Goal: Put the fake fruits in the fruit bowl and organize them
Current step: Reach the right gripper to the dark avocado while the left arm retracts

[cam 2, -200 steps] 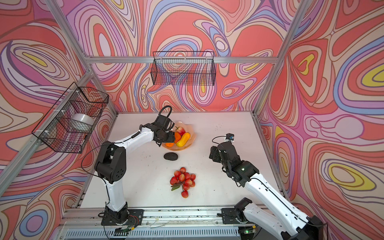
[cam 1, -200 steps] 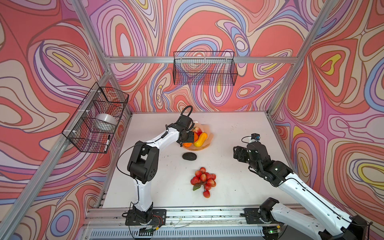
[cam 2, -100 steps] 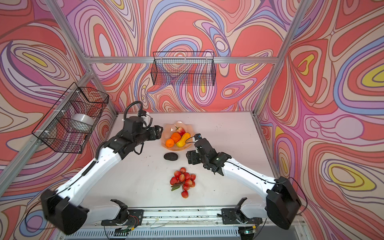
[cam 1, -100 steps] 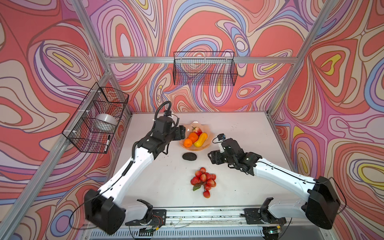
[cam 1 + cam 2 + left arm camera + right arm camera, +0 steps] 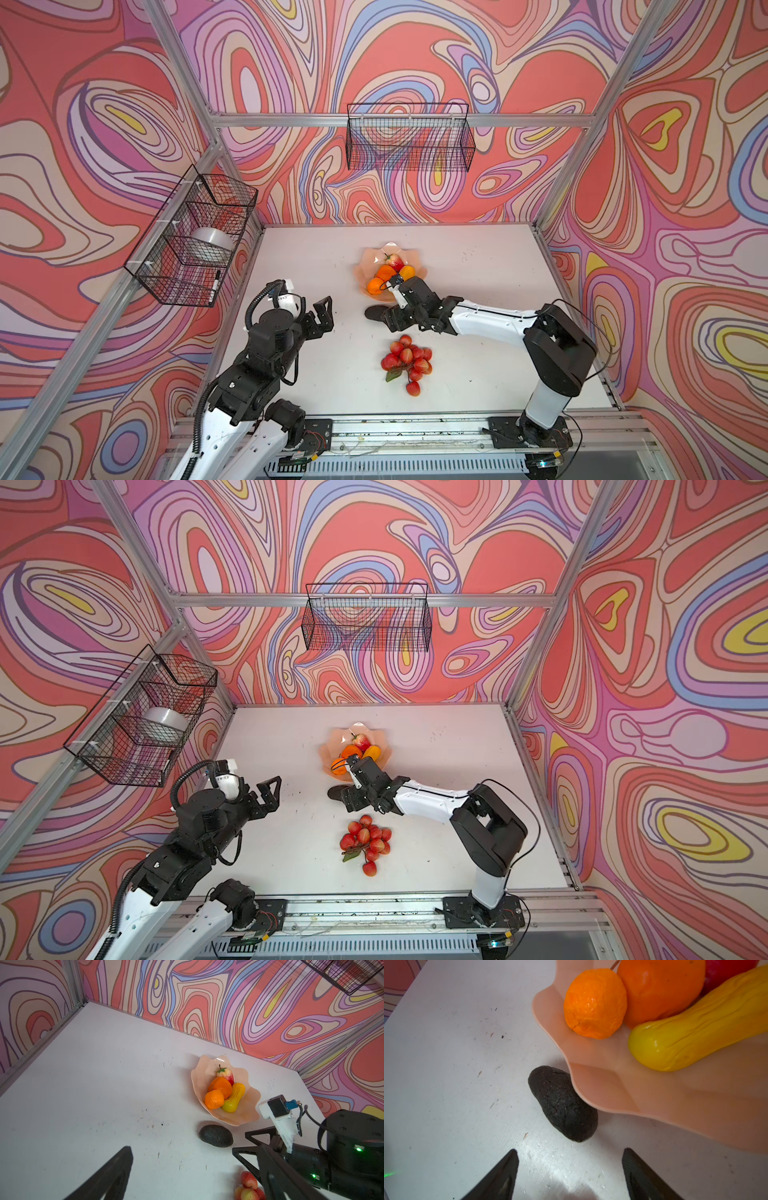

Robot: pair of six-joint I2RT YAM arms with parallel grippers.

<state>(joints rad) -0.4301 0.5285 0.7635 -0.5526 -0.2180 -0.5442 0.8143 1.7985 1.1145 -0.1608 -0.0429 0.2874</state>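
Note:
The peach-pink fruit bowl [image 5: 365, 266] [image 5: 199, 1076] stands mid-table and holds a red-yellow apple [image 5: 226, 1074], a larger orange [image 5: 221, 1086], a smaller orange [image 5: 593, 1003] and a yellow elongated fruit [image 5: 695, 1028]. In front of the bowl's near rim [image 5: 633, 1093], the dark avocado [image 5: 374, 311] [image 5: 562, 1103] lies on the table. My right gripper [image 5: 570, 1155] [image 5: 384, 318] is open, with its fingertips just short of the avocado. A bunch of red berries [image 5: 407, 359] [image 5: 368, 839] lies nearer the front. My left gripper [image 5: 322, 316] [image 5: 195, 1167] is open and empty, left of the avocado.
A black wire basket [image 5: 409, 139] hangs on the back wall. Another wire basket [image 5: 191, 241] on the left wall holds a white round object [image 5: 210, 241] and a marker. The right arm [image 5: 490, 322] stretches across the table behind the berries.
My left gripper pulled back from the bowl to the front left and opened wider. My right arm swung in from the right to the avocado.

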